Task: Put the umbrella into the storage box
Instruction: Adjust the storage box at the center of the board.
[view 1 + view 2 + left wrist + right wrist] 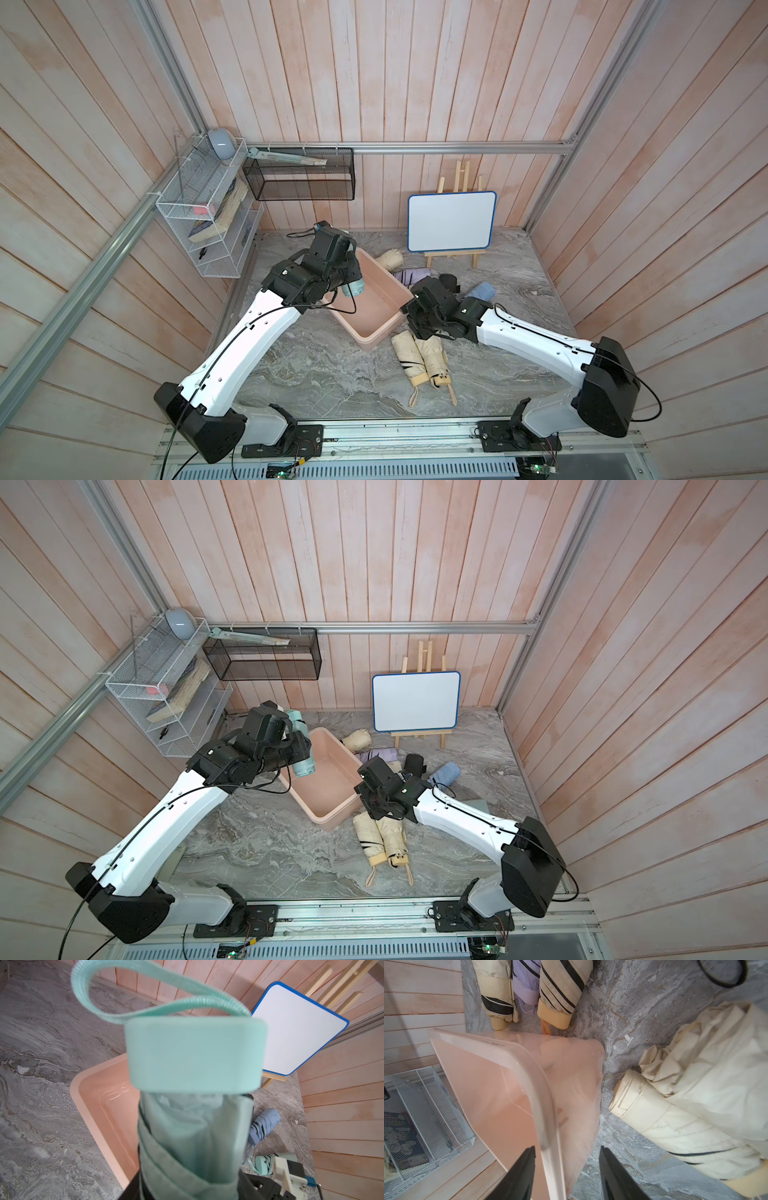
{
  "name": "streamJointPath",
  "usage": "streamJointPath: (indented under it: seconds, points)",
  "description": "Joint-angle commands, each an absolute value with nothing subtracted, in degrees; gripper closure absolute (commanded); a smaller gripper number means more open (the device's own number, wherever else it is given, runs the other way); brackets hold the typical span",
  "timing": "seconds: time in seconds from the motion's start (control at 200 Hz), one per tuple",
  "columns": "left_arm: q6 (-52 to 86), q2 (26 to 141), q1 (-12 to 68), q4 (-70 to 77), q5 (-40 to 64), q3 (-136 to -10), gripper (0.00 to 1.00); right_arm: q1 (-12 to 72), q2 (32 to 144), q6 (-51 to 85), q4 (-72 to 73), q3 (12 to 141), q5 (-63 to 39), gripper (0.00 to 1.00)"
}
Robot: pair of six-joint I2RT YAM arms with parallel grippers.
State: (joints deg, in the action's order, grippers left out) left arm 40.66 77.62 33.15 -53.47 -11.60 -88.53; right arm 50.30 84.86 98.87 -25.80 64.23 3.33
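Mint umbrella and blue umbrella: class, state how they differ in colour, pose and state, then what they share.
The mint umbrella is pale green; the blue umbrella is light blue. The mint umbrella is clamped in the left gripper, up over the box; the blue umbrella lies free on the table, outside the box. Both are folded, and neither rests in the box.

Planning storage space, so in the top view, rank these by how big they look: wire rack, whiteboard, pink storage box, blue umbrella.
1. white wire rack
2. storage box and whiteboard: roughly alike, and the box is partly hidden
3. blue umbrella
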Motion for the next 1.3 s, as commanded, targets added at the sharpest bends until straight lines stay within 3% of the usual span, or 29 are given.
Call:
streamJointPath:
  seconds: [0.0, 0.265, 0.415, 0.86, 1.295]
  points:
    - [39.55, 74.92, 32.70, -46.77, -9.94, -86.89, 0.65, 50.89, 87.13, 100.17, -30.16, 68.08, 3.70, 0.46]
    - [39.22, 74.90, 32.25, -44.88, -9.35, -86.52, 0.65, 50.89, 94.96, 97.88, -39.01, 77.14, 4.49, 0.56]
    - [38.76, 74.89, 31.98, -45.35, -10.26, -87.44, 0.65, 50.89, 98.29, 96.29, -41.26, 80.34, 4.24, 0.67]
    - [39.44, 73.94, 30.55, -46.57, -13.03, -86.59, 0.65, 50.28, 109.52, 84.12, -56.99, 97.21, 3.27, 0.75]
    - [32.52, 74.20, 23.98, -49.72, -7.71, -86.88, 0.66, 46.16, 107.42, 73.22, -59.07, 100.21, 4.61, 0.81]
